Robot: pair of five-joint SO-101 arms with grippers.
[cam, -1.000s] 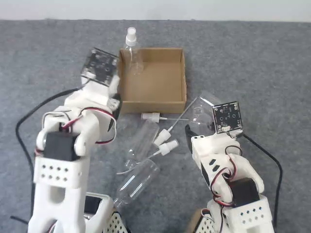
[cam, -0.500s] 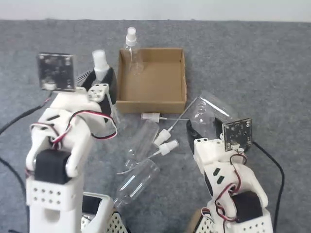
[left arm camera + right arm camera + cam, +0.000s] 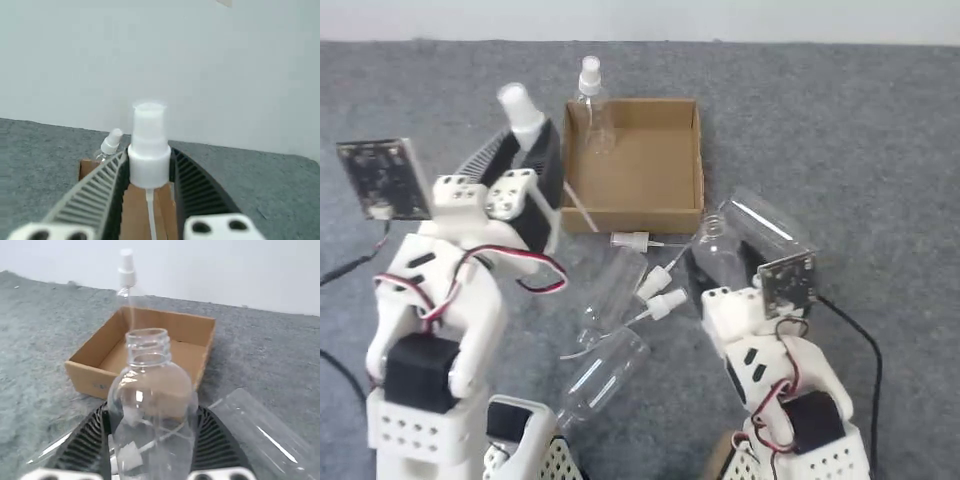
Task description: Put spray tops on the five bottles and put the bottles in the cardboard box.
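Brown cardboard box (image 3: pixel 635 170) sits open on the grey bench (image 3: pixel 850 130), between the two arms and a bit farther from them. At its far left corner, in the high view, I see one capped bottle (image 3: pixel 592 115) standing upright, and as far as I can judge it is inside the box.

My left end effector (image 3: pixel 148 167) is lifted above the bench, just beside the left wall of the box. Its two fingers are pinching a white spray top (image 3: pixel 148 142) by the collar. The top stands upright, with its thin tube hanging down between the fingers.

My right end effector (image 3: pixel 150 422) is near the front right corner of the box. It is closed around a clear open bottle (image 3: pixel 150 385), gripping the body from both sides, with the uncapped neck pointing to the box. Just beside it on the right lies a second clear bottle (image 3: pixel 772 228); I cannot tell if it touches the fingers.

On the bench in front of the box there are three loose spray tops (image 3: pixel 655 283), close to each other. Two more clear bottles (image 3: pixel 612 290) lie on their sides between the arms. One of them is near the tops, the other one (image 3: pixel 602 372) is closer to the arm bases.
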